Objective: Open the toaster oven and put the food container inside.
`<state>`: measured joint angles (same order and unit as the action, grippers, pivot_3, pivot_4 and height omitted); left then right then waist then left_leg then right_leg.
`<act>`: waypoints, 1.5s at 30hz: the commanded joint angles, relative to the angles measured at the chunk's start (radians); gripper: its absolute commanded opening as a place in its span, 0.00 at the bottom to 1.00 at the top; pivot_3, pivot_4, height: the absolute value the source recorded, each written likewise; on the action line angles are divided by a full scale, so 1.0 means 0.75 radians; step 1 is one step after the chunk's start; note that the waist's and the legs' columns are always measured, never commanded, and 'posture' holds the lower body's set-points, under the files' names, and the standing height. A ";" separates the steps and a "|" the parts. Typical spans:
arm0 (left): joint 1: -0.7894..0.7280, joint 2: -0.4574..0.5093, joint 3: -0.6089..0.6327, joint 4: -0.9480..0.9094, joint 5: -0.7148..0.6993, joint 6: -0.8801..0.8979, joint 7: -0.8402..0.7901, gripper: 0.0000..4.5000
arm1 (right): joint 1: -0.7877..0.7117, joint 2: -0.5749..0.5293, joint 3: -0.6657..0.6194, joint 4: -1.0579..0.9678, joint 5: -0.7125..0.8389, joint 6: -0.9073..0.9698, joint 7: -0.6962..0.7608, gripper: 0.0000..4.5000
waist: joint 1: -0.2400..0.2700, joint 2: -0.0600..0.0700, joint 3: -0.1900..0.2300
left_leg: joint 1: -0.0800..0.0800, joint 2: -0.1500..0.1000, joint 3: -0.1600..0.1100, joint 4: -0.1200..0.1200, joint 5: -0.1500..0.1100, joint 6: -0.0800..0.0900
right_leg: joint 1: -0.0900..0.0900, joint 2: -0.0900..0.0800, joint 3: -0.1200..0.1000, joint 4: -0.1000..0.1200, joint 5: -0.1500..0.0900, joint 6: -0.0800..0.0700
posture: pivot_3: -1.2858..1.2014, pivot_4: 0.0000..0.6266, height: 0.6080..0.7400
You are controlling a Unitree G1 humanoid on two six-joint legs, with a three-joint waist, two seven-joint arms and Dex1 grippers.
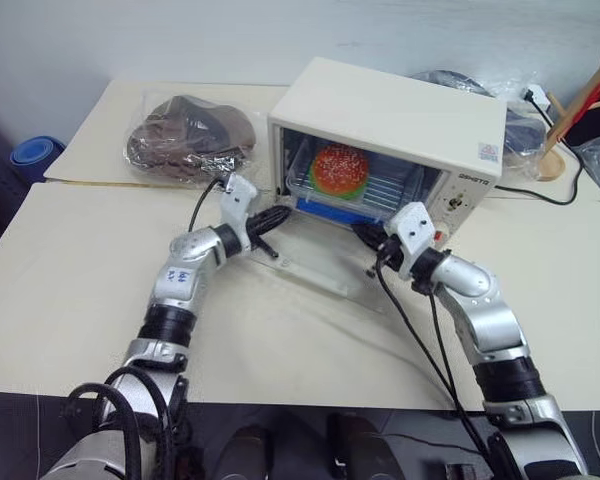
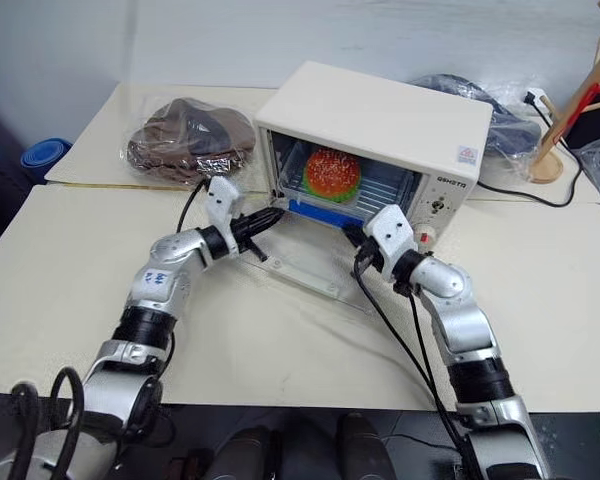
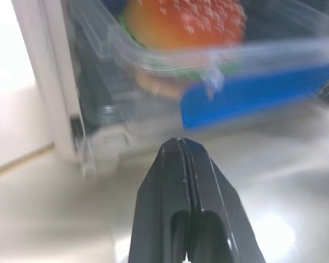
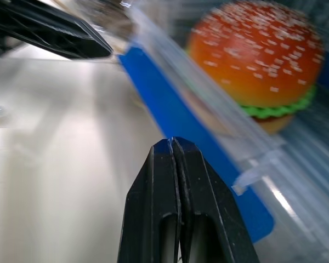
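On the pale table (image 1: 100, 300), well back: toaster oven (image 1: 400, 115) standing with glass door (image 1: 325, 265) dropped flat toward the robot, cavity open. Inside the cavity, on the wire rack: food container (image 1: 330, 185), clear open-topped tub with sesame-bun burger visible inside, blue front strip sitting right at the mouth of the oven, just above the hinge line. Seated mostly in, though apparently not pushed fully to the back (a judgement from the blue edge lying so near the opening).

Left gripper (image 1: 270, 222) low over the near left corner of the lowered door, fingers pressed together, nothing between them; in the left wrist view, tips closed to a thin seam and aimed at the container's blue strip. Right gripper (image 1: 368, 236) at the door's right side, likewise pinched closed and empty, pointing at the strip from the opposite corner. Probably arranged this way to nudge the box deeper with closed tips from both sides, not to grasp it.

Behind and left of the oven: clear plastic bag (image 1: 190, 135) of dark brown items, well apart from the work.

Hard to judge: whether either fingertip actually touches the container or the door. Rear of the cavity shadowed, back edge of the container lost behind the burger. Glass door nearly invisible against the table, edges faint. Knobs partly hidden by the right wrist.
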<state>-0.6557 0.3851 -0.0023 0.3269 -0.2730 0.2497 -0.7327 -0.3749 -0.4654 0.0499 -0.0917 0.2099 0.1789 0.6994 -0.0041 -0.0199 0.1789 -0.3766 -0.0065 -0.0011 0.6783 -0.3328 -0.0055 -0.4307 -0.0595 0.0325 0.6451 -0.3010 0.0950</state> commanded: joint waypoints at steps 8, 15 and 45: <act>0.388 0.509 0.278 -0.369 -0.320 -0.164 -0.750 0.68 | 0.380 -0.321 -0.259 0.033 0.053 -0.169 0.246 0.00 | 0.002 0.001 0.000 | 0.008 0.001 0.000 0.000 -0.003 0.005 | 0.009 -0.001 0.000 -0.009 -0.001 -0.002 | 0.52 0.24 1.00; 0.494 0.593 0.322 -0.499 -0.447 -0.016 -0.826 0.99 | 0.313 -0.246 -0.139 0.248 0.036 -0.326 0.358 0.00 | -0.008 0.002 0.001 | 0.008 0.001 0.001 0.000 -0.006 0.010 | 0.008 -0.001 0.001 -0.008 -0.001 -0.002 | 0.52 0.24 1.00; 0.780 0.504 0.503 -0.471 -0.202 -0.233 -0.362 1.00 | 0.175 -0.235 -0.215 0.031 0.460 -0.304 0.653 0.42 | -0.032 0.002 0.001 | 0.007 0.002 0.001 -0.012 -0.002 0.002 | 0.006 -0.002 0.000 -0.010 -0.001 -0.002 | 0.52 0.24 1.00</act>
<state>-0.0915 0.7479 0.3649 -0.0222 -0.4430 0.1217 -0.9753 -0.2594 -0.6177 -0.1136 -0.0273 0.5535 -0.0385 1.1379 -0.0282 -0.0182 0.1799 -0.3709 -0.0049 -0.0003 0.6678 -0.3356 -0.0012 -0.4265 -0.0607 0.0330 0.6370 -0.3018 0.0936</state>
